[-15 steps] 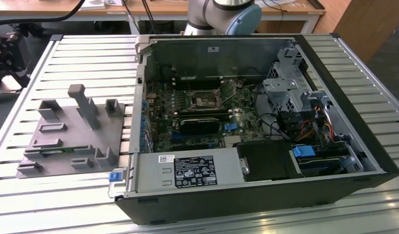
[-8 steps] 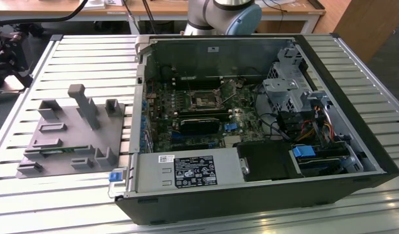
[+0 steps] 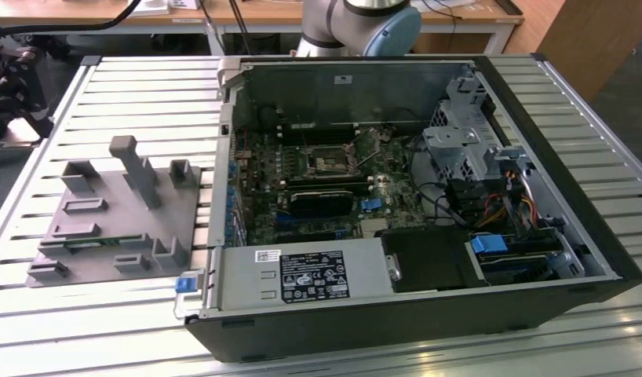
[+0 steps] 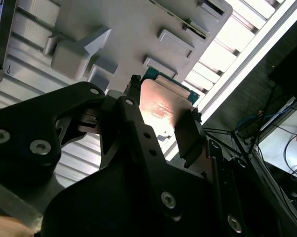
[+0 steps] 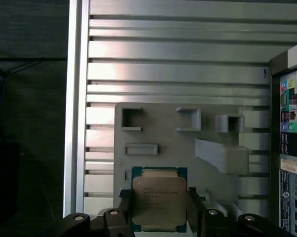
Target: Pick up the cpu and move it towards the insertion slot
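The cpu (image 5: 158, 197) is a flat square chip with a pale silver top and a green rim. My gripper (image 5: 159, 203) is shut on it, one black finger (image 5: 126, 207) on each side. In the second wrist view the cpu (image 4: 164, 106) hangs in the gripper (image 4: 163, 102) above the grey plastic block (image 4: 138, 29). In the first wrist view it is held over the edge of the grey block (image 5: 178, 138). The insertion slot (image 3: 332, 162) is a dark square socket with a thin metal frame on the motherboard inside the open computer case (image 3: 530, 157).
The grey block (image 3: 111, 220) lies on the slatted metal table (image 3: 143, 86) at the exterior view's left, with a narrow green strip (image 3: 91, 243) in it. A long black card (image 3: 321, 203) sits below the socket. The arm's base (image 3: 363, 23) stands behind the case.
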`<action>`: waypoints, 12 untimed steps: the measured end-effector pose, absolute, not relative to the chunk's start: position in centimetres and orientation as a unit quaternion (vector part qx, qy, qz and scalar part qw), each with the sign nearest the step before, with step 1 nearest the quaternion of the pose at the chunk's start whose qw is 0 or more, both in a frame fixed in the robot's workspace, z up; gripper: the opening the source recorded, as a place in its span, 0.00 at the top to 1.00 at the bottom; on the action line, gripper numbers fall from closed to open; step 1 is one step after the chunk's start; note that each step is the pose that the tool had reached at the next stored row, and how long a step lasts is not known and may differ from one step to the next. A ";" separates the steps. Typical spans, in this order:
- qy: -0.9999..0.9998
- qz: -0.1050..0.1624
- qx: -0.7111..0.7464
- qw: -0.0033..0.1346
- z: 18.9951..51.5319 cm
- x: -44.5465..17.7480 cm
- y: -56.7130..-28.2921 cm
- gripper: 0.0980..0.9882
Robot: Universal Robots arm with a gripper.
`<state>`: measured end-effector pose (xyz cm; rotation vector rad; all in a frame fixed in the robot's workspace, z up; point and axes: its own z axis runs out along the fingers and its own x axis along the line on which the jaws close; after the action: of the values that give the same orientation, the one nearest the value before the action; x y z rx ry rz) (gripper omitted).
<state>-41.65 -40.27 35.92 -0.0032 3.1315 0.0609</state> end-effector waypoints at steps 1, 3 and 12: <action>1.000 0.019 -0.001 0.005 36.1 -41.7 -40.3 0.52; 1.000 0.019 -0.001 0.005 36.4 -41.7 -40.3 0.52; 1.000 0.019 -0.001 0.005 37.5 -41.6 -40.3 0.52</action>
<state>-41.65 -40.26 37.51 -0.0032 3.1315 0.0608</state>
